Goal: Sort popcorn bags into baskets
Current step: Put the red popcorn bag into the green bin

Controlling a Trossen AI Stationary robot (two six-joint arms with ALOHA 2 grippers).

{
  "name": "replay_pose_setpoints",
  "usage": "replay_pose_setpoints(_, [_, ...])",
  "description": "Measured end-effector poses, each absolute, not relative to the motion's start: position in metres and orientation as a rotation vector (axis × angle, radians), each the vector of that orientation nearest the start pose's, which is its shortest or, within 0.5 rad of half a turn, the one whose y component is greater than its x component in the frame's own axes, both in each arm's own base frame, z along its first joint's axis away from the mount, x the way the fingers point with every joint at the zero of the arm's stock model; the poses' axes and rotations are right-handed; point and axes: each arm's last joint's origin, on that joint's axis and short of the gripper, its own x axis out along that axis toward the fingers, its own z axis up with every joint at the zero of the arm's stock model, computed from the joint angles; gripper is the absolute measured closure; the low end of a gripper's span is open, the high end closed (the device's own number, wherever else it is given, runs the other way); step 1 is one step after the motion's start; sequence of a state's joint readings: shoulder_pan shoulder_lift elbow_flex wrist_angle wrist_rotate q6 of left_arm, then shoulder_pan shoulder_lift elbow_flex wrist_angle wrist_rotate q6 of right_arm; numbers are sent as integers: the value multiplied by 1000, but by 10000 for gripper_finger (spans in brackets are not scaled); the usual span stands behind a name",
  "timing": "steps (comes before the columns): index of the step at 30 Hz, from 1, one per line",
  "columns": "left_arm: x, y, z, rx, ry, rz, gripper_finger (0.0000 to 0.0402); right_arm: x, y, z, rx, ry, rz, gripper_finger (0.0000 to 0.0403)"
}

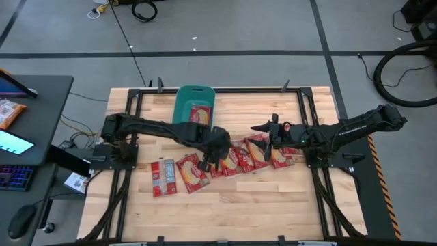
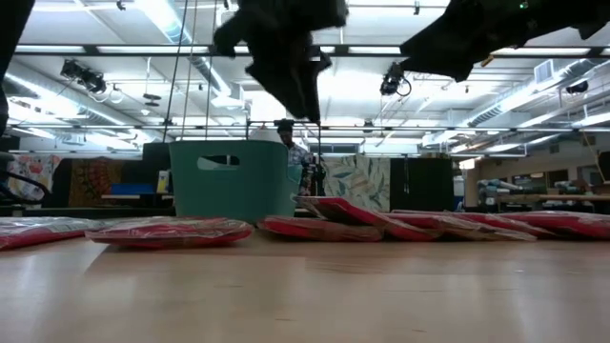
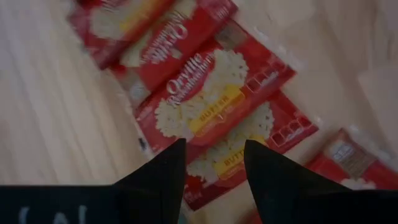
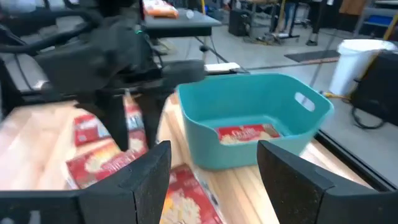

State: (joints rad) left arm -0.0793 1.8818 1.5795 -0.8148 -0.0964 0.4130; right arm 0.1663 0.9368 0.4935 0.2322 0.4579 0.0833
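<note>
Several red popcorn bags lie flat in a row across the table's middle (image 1: 239,158), with one narrower bag at the left end (image 1: 164,178). One more bag (image 1: 199,115) lies inside the teal basket (image 1: 183,102), which stands at the far edge. My left gripper (image 1: 210,162) hangs open above the row. Its fingers stand over a bag with butter print (image 3: 211,102) and, in the low view, well clear of the bags (image 2: 307,105). My right gripper (image 4: 214,163) is open and raised over the row's right part (image 1: 265,131), facing the basket (image 4: 205,134) and the bag in it (image 4: 245,134).
Black frame rails run along the table's left and right sides (image 1: 126,171). Bare wood lies toward the near edge (image 1: 232,212). A desk to the left carries an orange-and-white packet (image 1: 10,113) and a keyboard. My left arm (image 4: 118,62) shows in front of my right gripper.
</note>
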Motion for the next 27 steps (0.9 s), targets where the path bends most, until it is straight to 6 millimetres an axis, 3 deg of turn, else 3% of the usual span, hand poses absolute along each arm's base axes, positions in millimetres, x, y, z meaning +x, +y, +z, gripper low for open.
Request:
replay_pose_setpoints(8, [409, -45, 200, 665, 1238, -251, 237, 201, 22, 246, 1, 189, -341, 160])
replay_pose_setpoints(14, [415, -55, 174, 867, 1306, -217, 237, 201, 22, 245, 0, 191, -347, 160])
replay_pose_setpoints(19, [418, -65, 165, 984, 1297, -194, 237, 201, 22, 245, -2, 195, -347, 160])
replay_pose_setpoints(27, [427, -74, 158, 1014, 1226, -195, 243, 201, 22, 245, -1, 196, -347, 160])
